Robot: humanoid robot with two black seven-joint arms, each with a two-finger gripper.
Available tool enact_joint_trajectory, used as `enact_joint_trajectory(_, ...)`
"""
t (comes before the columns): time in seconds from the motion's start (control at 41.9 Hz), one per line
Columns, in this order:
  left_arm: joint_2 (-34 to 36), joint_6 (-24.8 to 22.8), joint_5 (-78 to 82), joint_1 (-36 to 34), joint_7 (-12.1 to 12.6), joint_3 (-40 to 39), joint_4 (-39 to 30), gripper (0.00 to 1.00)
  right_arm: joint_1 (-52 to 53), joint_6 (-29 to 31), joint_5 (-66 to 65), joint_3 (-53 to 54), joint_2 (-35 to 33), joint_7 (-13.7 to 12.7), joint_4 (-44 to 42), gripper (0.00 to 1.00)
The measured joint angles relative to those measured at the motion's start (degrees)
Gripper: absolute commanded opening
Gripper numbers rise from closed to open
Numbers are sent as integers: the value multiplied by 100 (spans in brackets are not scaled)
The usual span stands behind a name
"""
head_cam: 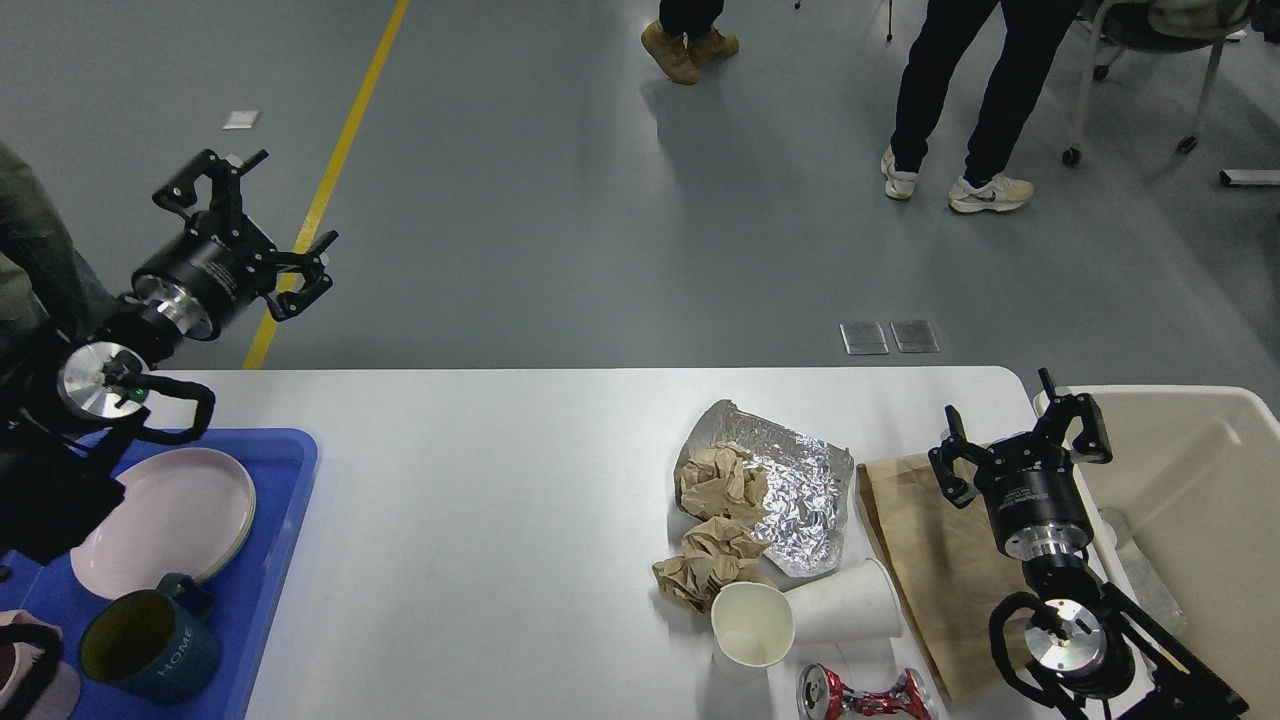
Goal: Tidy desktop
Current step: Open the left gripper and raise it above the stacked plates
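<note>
White tabletop (pixel 480 520) fills the lower half of the head view, rounded far corners, grey floor behind it. Landmark: the crumpled foil sheet (pixel 795 490), right of the tabletop's middle.

Touching the foil's left edge: brown crumpled paper ball (pixel 722 483). A second paper wad (pixel 705 565) lies just below it, at the foil's near-left corner. Just below the foil: white paper cup on its side (pixel 845 603), and an upright paper cup (pixel 752 625) touching it on the left. Below those, a crushed red can (pixel 865 695) at the frame's bottom edge. Right of the foil, touching or nearly so: flat brown paper bag (pixel 935 570).

Our right claw (pixel 1020 435) hovers above the bag's far end, right of the foil, fingers spread, holding nothing. Right of it, a beige bin (pixel 1215 500) off the tabletop's right edge.

Far left of the foil: blue tray (pixel 270 560) on the tabletop's left end. In it, a pink plate (pixel 170 515), a dark teal mug (pixel 150 648) marked HOME nearer us, and a pink mug (pixel 35 680), mostly cut off by the frame corner.

Our left claw (pixel 245 230) is raised over the floor beyond the tabletop's far-left corner, fingers spread, empty. Its arm crosses over the tray's far-left part.

People's legs (pixel 965 90) stand on the floor well beyond the foil.
</note>
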Motion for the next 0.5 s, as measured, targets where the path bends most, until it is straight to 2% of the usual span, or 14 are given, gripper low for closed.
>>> enact_joint_trajectory(0.095, -371, 32, 693, 493, -178, -990, -192, 97, 0, 0, -1, 0, 0, 0, 1, 100)
enact_joint_trajectory(0.191, -744, 94, 1557, 1251, -212, -2043, -752, 97, 0, 0, -1, 0, 0, 0, 1, 100)
enact_joint_trajectory(0.286, -1107, 110, 2044, 1902, -211, -2692, -1319, 97, 0, 0, 0, 0, 0, 0, 1, 100)
enact_joint_trajectory(0.501, -1620, 87, 2161, 2658, -256, -3099, -1818, 97, 0, 0, -1, 0, 0, 0, 1, 100)
